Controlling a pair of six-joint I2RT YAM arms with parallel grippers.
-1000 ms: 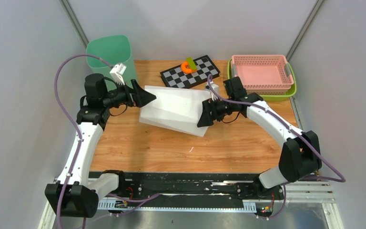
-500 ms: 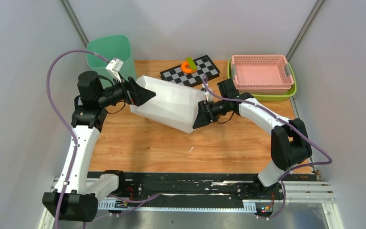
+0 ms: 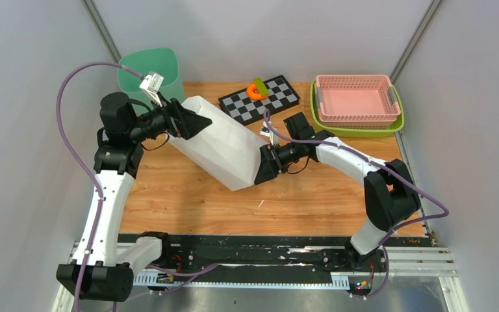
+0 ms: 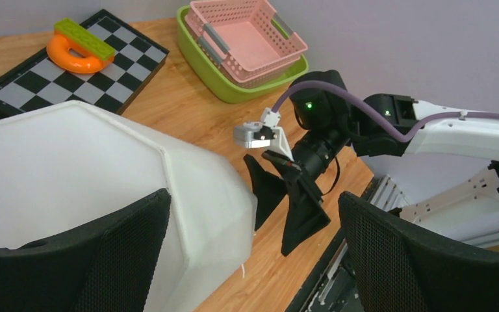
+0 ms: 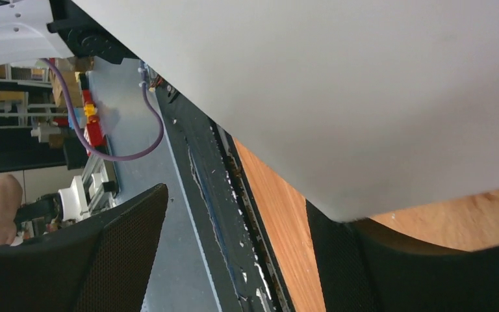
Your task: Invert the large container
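One wooden table (image 3: 312, 195), two white-and-black arms bolted at its near edge. Left arm (image 3: 107, 195) rises along the left side, wrist bent inward toward the centre; right arm (image 3: 357, 159) folds at the elbow on the right and reaches back left across the boards. One large white container (image 3: 224, 146), faceted, sits mid-table between the two wrists, well tilted: upper end high at back left, lower end down at front right close to the wood, contact with the table not clear. Left gripper (image 3: 191, 123) sits at the raised end, jaws spread wide, one mesh finger (image 4: 84, 260) lying against the white wall, nothing pinched. Right gripper (image 3: 261, 170) sits at the low end, jaws also parted in a V, one finger (image 5: 416, 266) tucked under the container's edge; not clamped on it. One green bin (image 3: 144, 68) stands upright at the back left corner, just behind the left wrist. One lime-green tray (image 3: 364, 132) at back right holds one pink mesh basket (image 3: 353, 121) nested inside it. One checkerboard (image 3: 269, 104) lies flat at back centre, carrying one orange ring (image 3: 255, 93) with one small green brick (image 3: 260, 86) laid across it.
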